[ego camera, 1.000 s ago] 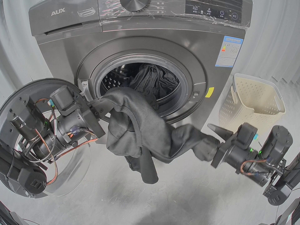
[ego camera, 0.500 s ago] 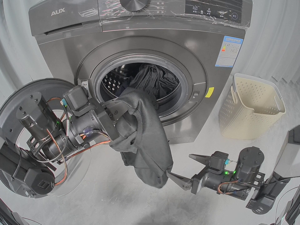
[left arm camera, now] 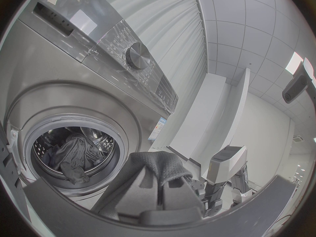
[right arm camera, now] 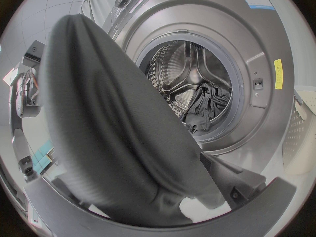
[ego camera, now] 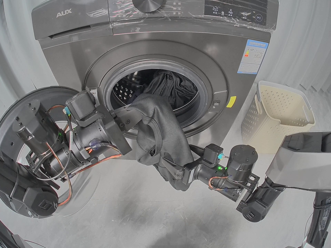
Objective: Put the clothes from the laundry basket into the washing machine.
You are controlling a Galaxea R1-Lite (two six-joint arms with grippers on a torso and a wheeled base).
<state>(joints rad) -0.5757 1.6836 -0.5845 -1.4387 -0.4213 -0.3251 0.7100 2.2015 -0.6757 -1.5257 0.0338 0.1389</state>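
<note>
Head view: the washing machine (ego camera: 155,45) stands in the middle with its round door (ego camera: 20,104) swung open to the left, and the cream laundry basket (ego camera: 276,121) sits on the floor just beside its right side. A dark grey garment (ego camera: 162,135) hangs in front of the lower left of the drum opening, its top edge level with the rubber rim and the rest drooping toward the floor. The left gripper (ego camera: 132,114) comes in from the left and has its fingers closed on the garment's upper edge; in the left wrist view the cloth is bunched over the two pads, which are pressed together. The right gripper (ego camera: 172,167) lies low and nearer, pointing left at the lower right side of the garment. Its claw is spread wide, and in the right wrist view the cloth drapes across it, with one finger (right arm camera: 230,181) clear of the fabric at the side. Farther in, another dark piece of clothing (ego camera: 170,85) lies crumpled in the bottom of the steel drum.
</note>
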